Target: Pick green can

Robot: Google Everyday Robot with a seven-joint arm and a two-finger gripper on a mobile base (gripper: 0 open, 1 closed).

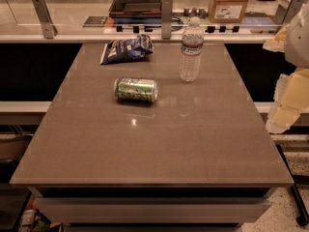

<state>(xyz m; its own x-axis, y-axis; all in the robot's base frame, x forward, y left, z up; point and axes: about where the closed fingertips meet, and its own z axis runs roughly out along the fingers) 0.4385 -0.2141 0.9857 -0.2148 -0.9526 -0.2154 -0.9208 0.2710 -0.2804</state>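
The green can (136, 89) lies on its side on the brown table (154, 144), a little left of the table's middle, its silver ends facing left and right. My gripper (288, 111) hangs at the right edge of the view, beyond the table's right side and well to the right of the can. It holds nothing that I can see.
A clear plastic water bottle (191, 50) stands upright behind and to the right of the can. A blue snack bag (126, 49) lies at the table's back left. A glass partition with metal posts (167, 16) runs behind the table; a cardboard box (230, 3) stands beyond it.
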